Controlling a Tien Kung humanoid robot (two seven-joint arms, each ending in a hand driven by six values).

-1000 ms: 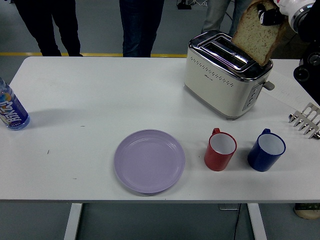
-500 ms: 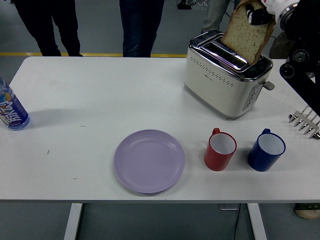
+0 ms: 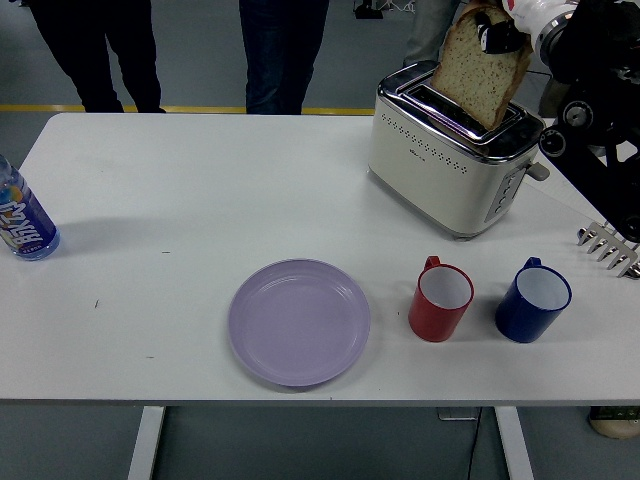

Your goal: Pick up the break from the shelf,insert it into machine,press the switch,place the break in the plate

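A slice of brown bread (image 3: 478, 74) hangs tilted over the cream and chrome toaster (image 3: 452, 152) at the back right, its lower corner at the toaster's near slot. My right hand (image 3: 497, 24) grips the slice by its top edge, the black arm coming in from the upper right. A lilac plate (image 3: 299, 321) lies bare near the table's front edge. The toaster's side lever (image 3: 539, 171) points right. The left arm is out of sight.
A red mug (image 3: 441, 299) and a blue mug (image 3: 532, 299) stand in front of the toaster. A metal rack (image 3: 610, 244) shows at the right edge. A blue-labelled bottle (image 3: 22, 221) stands far left. People's legs (image 3: 283, 55) stand behind the table.
My right hand has carried the bread leftward, from over the toaster's right end to above its slots. My black arm has come further into view.
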